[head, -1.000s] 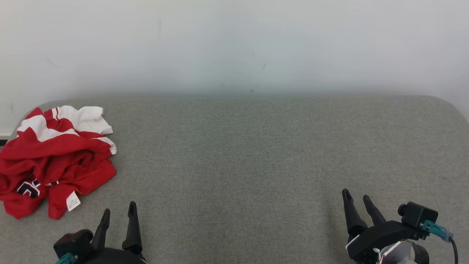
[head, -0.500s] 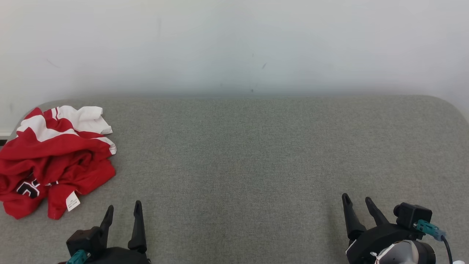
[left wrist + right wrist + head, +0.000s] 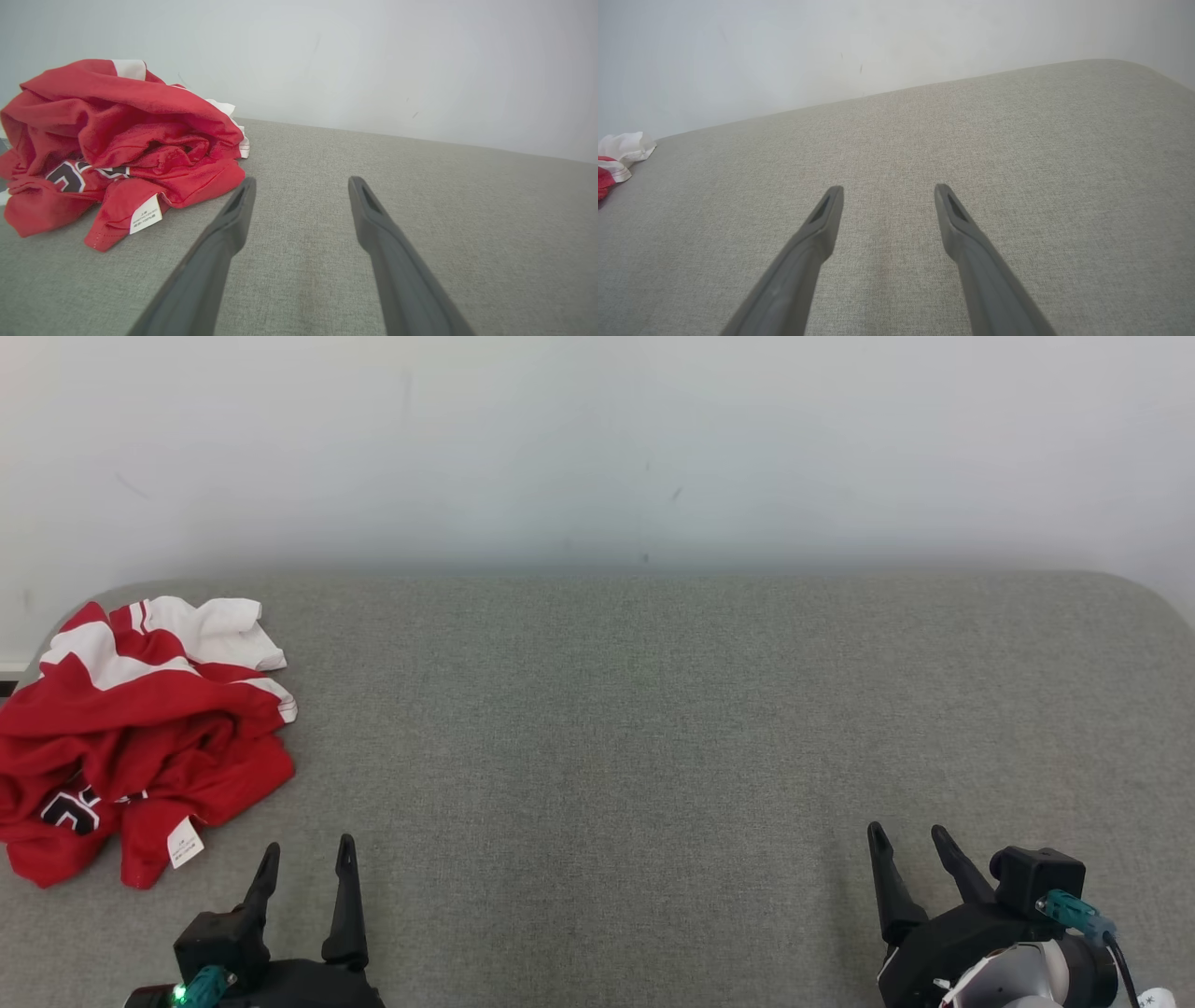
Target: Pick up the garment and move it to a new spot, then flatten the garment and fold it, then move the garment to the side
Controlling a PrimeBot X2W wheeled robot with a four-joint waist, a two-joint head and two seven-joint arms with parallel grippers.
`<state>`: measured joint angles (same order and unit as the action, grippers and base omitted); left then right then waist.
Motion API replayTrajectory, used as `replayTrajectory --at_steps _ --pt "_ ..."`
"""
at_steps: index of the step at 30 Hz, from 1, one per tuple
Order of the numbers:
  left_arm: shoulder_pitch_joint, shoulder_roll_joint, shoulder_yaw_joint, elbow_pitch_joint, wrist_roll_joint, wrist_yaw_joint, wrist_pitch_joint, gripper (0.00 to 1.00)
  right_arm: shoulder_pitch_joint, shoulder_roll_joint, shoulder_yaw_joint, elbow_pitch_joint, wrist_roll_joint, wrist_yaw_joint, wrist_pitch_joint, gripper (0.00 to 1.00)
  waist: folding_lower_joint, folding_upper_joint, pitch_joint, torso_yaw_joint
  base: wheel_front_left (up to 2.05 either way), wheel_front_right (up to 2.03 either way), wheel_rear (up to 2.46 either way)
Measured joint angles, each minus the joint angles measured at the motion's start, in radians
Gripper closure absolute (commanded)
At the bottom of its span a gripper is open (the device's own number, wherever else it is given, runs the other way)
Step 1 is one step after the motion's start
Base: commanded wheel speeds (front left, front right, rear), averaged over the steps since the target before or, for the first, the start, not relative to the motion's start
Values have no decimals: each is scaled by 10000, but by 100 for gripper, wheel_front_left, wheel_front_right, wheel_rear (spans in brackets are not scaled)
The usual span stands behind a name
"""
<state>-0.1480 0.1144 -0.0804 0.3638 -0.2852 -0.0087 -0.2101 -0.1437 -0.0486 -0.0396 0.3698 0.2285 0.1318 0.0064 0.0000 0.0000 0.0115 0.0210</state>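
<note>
Left jaws and right jaws are standing released, empty. You are viewing the garment (image 3: 140, 737) lying crumpled, red with white stripes, ahead-left of the left jaws.
</note>
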Motion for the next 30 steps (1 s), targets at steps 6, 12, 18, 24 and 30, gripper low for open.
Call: replayTrajectory --at_steps 6,12,18,24,30 --pt "2 138 33 -50 322 86 -104 0 -4 -2 12 -6 -424 0 -67 0 0 0 37 22 0 0 0" --pt "6 215 -48 -121 679 178 -224 0 -4 -4 15 -4 -782 0 -159 0 0 0 39 27 0 0 0" --pt "13 201 -69 -161 826 186 -263 0 -4 -4 19 -8 -1141 0 -178 0 0 0 43 32 0 0 0" --pt "17 107 -15 -192 654 73 -167 0 -3 -4 29 -21 -1407 0 -165 0 0 0 67 60 0 0 0" --pt "29 -8 153 -234 15 -184 -27 0 -3 -6 19 -73 -1404 0 -98 0 0 0 58 83 0 0 0"
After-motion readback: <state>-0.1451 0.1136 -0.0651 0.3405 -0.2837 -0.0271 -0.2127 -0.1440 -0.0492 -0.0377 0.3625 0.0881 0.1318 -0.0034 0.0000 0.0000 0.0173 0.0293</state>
